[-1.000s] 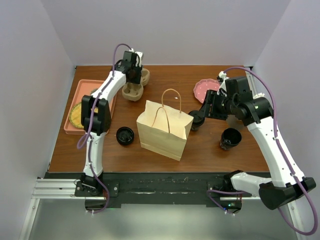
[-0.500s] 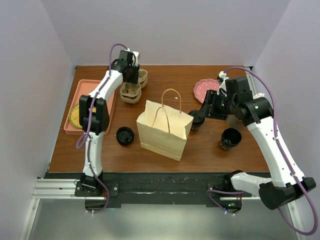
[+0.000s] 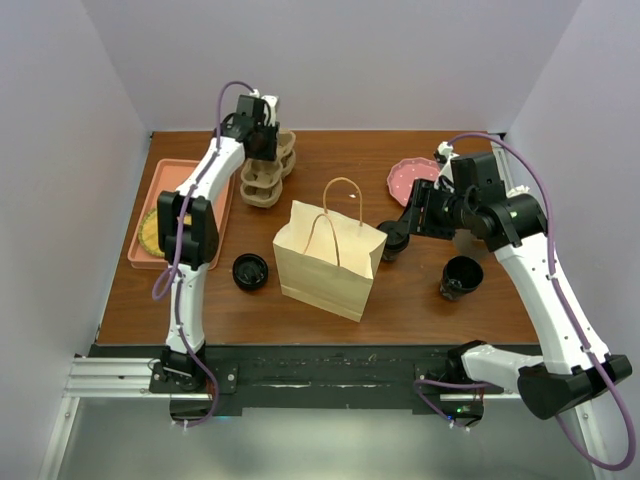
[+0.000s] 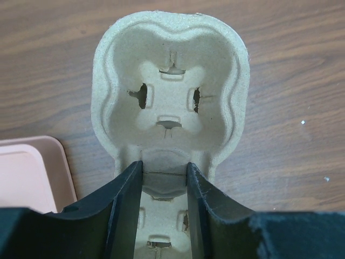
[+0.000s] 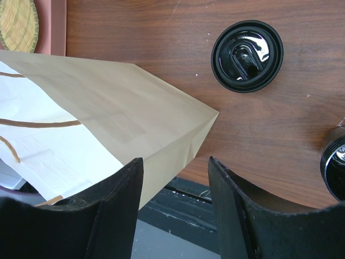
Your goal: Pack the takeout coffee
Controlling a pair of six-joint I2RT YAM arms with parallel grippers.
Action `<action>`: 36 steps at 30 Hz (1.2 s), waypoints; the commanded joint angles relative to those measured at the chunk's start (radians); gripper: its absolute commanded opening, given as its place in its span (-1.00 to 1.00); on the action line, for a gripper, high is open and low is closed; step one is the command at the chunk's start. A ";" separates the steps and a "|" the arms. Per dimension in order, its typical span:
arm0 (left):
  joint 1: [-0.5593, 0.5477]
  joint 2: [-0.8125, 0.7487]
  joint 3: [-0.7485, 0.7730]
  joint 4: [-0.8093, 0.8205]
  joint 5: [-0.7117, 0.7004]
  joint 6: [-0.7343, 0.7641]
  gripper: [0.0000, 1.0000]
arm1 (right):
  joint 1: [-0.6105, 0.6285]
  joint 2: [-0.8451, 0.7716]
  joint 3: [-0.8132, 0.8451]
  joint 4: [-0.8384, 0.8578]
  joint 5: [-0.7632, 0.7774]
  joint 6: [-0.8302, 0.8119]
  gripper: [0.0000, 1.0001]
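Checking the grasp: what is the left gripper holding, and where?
The left gripper pinches the carrier at the ridge between its wells.

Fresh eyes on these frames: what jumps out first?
The brown paper bag stands open mid-table, the right gripper open at its right corner. At the far edge the left gripper clamps the pulp cup carrier. One black lid sits left of the bag, two black cups right of it.

Table (image 3: 420, 310): paper bag (image 3: 325, 262), two coffee cups (image 3: 252, 271) (image 3: 461, 277), tray (image 3: 168, 185), plate (image 3: 410, 178).
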 commanded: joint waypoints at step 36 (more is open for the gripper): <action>-0.164 -0.990 -0.400 0.144 0.722 -0.233 -0.83 | 0.085 -0.175 -0.045 0.042 -0.131 0.284 0.12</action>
